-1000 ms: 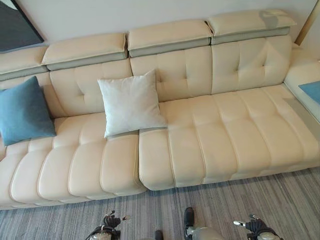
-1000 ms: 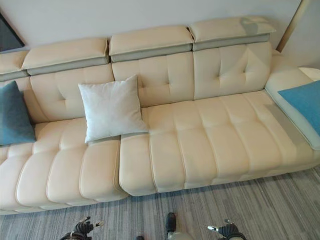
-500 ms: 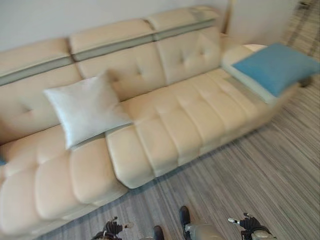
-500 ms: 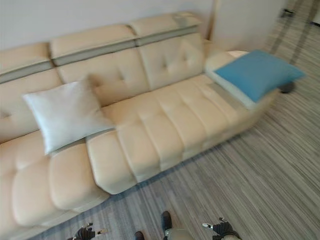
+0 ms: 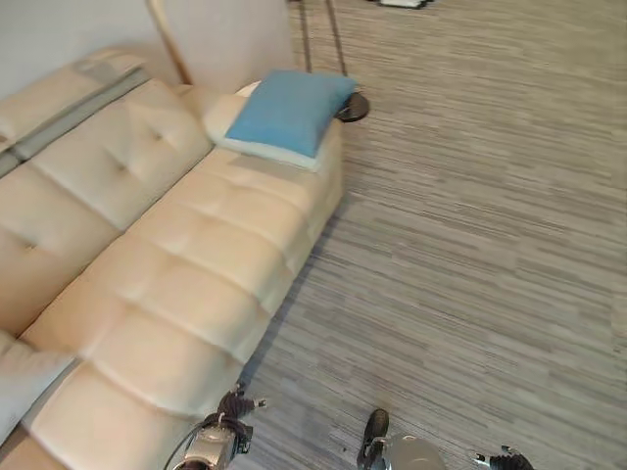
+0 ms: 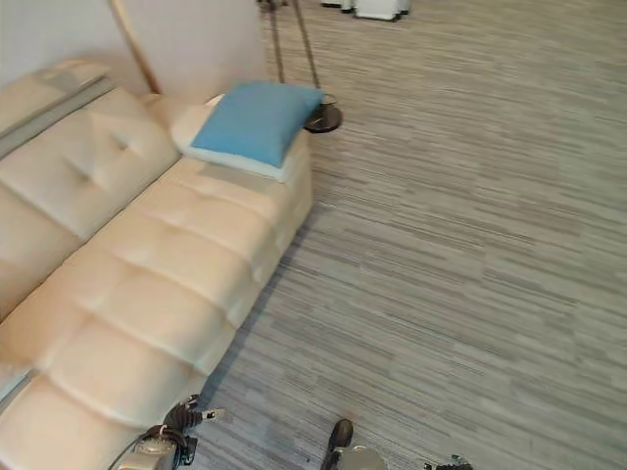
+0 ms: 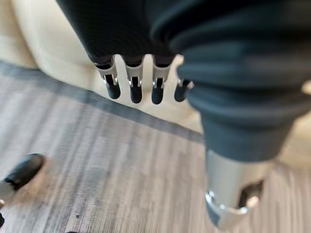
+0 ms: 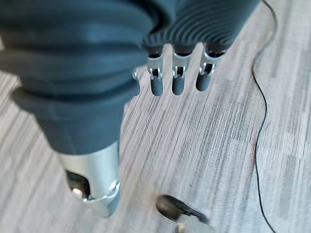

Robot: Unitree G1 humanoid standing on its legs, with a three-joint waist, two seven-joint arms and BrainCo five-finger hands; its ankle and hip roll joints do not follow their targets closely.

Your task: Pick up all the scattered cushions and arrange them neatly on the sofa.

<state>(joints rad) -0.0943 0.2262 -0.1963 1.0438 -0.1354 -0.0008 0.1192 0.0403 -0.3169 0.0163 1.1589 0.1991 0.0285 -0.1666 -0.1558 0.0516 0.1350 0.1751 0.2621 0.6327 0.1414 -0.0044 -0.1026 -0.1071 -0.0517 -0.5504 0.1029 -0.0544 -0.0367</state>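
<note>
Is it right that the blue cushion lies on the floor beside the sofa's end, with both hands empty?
Not quite. The blue cushion is not on the floor: it lies on top of the sofa, on its end section, as the left eye view shows. The rest holds: the left hand and the right hand hang with straight fingers above the carpet and hold nothing.

Big cream sofa (image 5: pixel 176 264) fills left side. Seat mostly bare and open. Blue cushion (image 5: pixel 289 110) sits on far end of sofa, on top of pale pad (image 5: pixel 257 149). Corner of pale cushion (image 5: pixel 22 377) pokes in at near left edge. Lamp stand base (image 6: pixel 322 118) on floor just past sofa end, close to blue cushion. Striped grey floor (image 5: pixel 470 245) to right is wide open. Left hand (image 7: pixel 136 82) hangs close to sofa front.
</note>
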